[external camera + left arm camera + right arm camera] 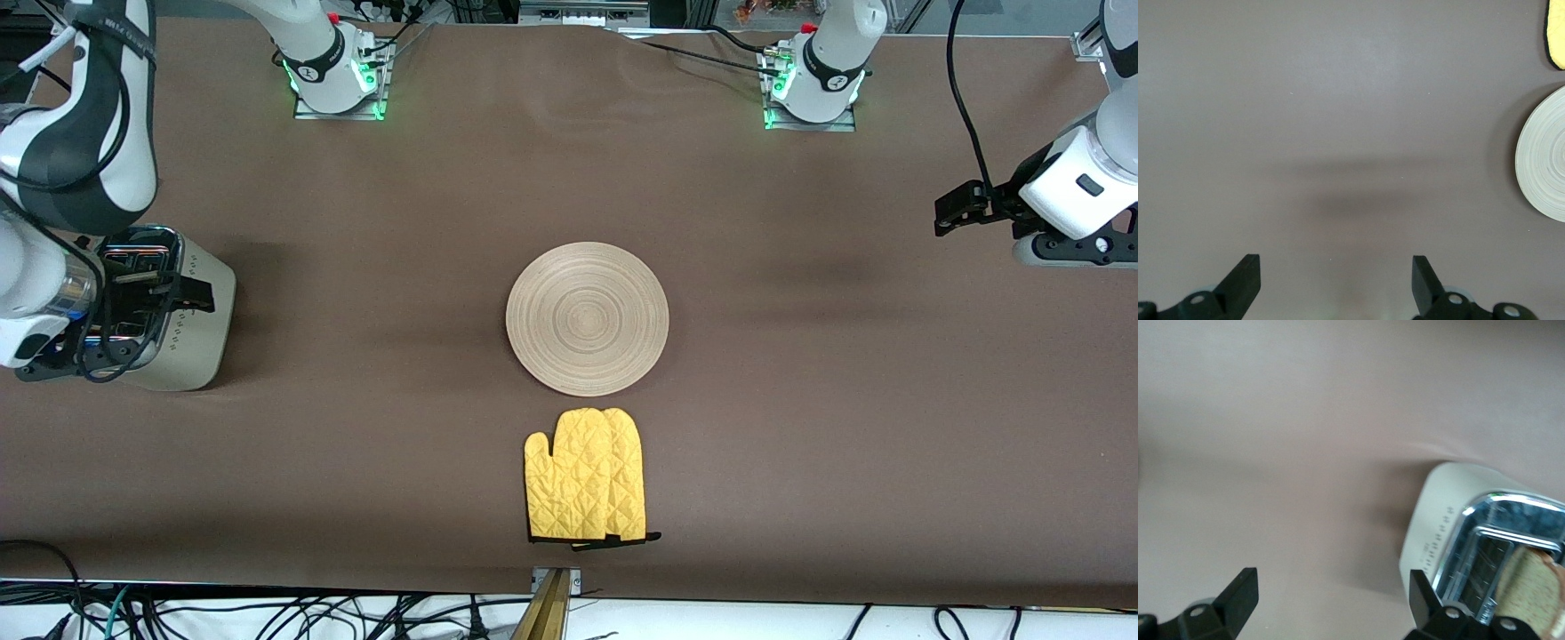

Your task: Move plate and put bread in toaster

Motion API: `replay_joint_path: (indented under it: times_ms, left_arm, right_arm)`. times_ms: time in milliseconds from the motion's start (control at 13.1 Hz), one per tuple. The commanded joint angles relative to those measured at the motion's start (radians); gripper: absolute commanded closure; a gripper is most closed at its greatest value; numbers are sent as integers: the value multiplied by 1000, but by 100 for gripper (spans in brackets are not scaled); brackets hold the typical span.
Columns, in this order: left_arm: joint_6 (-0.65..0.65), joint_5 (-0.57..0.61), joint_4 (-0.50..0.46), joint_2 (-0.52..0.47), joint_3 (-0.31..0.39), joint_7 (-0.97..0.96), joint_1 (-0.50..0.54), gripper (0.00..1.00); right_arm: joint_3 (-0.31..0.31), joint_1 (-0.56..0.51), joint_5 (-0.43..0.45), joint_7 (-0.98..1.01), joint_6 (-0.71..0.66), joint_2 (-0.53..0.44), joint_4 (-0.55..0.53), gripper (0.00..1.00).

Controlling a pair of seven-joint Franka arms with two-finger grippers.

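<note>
Brown table (pixel 800 400): right claw (pixel 1331 600) hung w/ fingers apart over toaster (pixel 191 311), bread (pixel 1531 593) in its slot. Left claw (pixel 1336 283), apart, waited over bare cloth, plate (pixel 587 318) well off.

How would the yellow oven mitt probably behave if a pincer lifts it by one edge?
The oven mitt looks quilted and soft, so it would probably droop rather than stay flat. It lies flat on the table, so a pincer may find little edge to grip. It seems light and not fragile.
</note>
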State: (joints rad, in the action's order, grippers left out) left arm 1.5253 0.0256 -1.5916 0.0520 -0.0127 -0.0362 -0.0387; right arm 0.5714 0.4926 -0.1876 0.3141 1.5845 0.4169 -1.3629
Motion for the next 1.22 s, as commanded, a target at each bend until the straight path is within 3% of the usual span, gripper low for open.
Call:
replay_joint_path:
  times_ms: [0,153,229,763,1145]
  left_arm:
    - [-24,-9,35,14,0,5,-1,0]
    - [-24,-9,35,14,0,4,0,0]
    - [-24,-9,35,14,0,4,-1,0]
    - [-24,-10,35,14,0,4,-1,0]
    - [-24,-9,35,14,0,4,-1,0]
  right_arm:
    - [-214,-136,104,-79,11,-102,-18,0]
    - [-400,-247,239,-231,55,-159,-62,0]
    - [-432,-276,244,-274,58,-194,-86,0]
    - [-436,-387,181,-274,74,-291,-212,0]
    - [-441,-378,181,-270,52,-271,-179,0]
